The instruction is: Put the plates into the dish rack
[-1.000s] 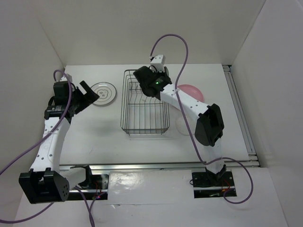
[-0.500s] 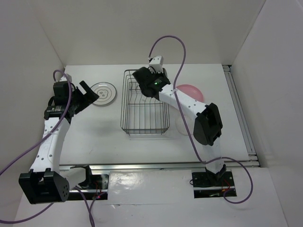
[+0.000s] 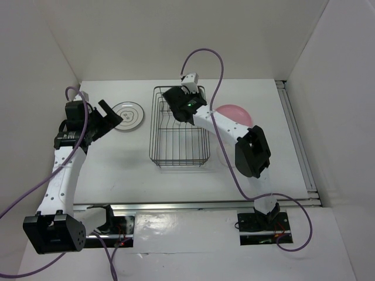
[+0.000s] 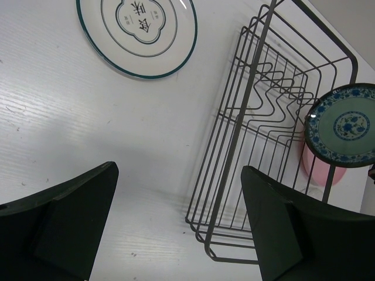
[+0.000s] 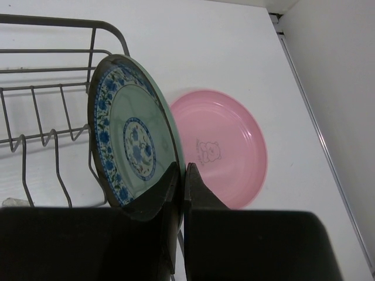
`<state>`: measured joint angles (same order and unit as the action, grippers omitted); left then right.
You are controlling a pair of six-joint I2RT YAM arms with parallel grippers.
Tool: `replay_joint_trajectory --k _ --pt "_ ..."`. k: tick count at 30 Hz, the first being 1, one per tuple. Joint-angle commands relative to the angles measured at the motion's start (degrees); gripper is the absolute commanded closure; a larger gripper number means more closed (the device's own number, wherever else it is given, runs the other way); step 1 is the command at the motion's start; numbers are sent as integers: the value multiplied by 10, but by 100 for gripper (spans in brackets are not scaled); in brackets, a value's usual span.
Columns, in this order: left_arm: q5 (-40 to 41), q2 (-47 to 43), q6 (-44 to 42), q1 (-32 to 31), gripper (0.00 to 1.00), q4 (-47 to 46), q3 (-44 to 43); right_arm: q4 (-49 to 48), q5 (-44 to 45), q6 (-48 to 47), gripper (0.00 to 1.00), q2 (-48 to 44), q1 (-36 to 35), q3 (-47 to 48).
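The black wire dish rack (image 3: 153,126) stands mid-table and also shows in the left wrist view (image 4: 258,117) and the right wrist view (image 5: 53,140). My right gripper (image 3: 186,105) (image 5: 181,171) is shut on the rim of the dark teal patterned plate (image 5: 132,140) (image 4: 344,124), holding it on edge over the rack's far end. The pink plate (image 3: 237,112) (image 5: 225,146) lies flat to the right of the rack. The white ringed plate (image 3: 128,115) (image 4: 137,32) lies to its left. My left gripper (image 3: 113,124) (image 4: 179,175) is open and empty beside the white plate. The clear glass plate (image 3: 223,157) shows faintly under my right arm.
White walls enclose the table at the back and both sides. A metal rail (image 3: 296,140) runs along the right edge. My right arm's purple cable (image 3: 205,55) loops above the rack's far end.
My right gripper has moved a little to the left over the rack's far end with the teal plate in it. The left arm has not moved.
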<state>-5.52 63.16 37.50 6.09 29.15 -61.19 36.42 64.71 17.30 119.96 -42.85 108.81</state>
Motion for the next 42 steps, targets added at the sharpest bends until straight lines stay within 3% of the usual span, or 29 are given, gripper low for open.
replay_joint_trajectory --k 1,16,19,20,23,27,29,32,34,37,40,42 --pt "-9 -13 -8 3 0 -21 -7 -43 -2 2 97 3 3 11" --pt "-20 -18 -8 3 0 -21 -7 -20 -27 2 91 83 8 72" --pt "-20 -18 -8 3 0 -21 -7 -20 -32 2 83 88 14 77" --pt "-20 -18 -8 3 0 -21 -7 -20 -32 2 75 88 14 77" --pt "-20 -18 -8 3 0 -21 -7 -20 -32 -3 68 88 14 89" --pt "-20 -18 -8 3 0 -21 -7 -30 -32 -27 52 88 14 95" --pt "-26 -18 -8 3 0 -21 -7 -30 -39 -27 50 83 14 102" --pt "-26 -18 -8 3 0 -21 -7 -49 -46 -46 38 71 14 108" --pt "-26 -18 -8 3 0 -21 -7 -43 -46 -52 37 65 14 125" --pt "-20 -18 -8 3 0 -21 -7 -36 -52 -52 32 13 14 120" --pt "-20 -5 -13 3 0 -21 -7 -43 -120 -63 23 -91 8 50" --pt "-26 5 -18 3 0 -21 -7 -48 -211 -54 16 -161 35 -14"
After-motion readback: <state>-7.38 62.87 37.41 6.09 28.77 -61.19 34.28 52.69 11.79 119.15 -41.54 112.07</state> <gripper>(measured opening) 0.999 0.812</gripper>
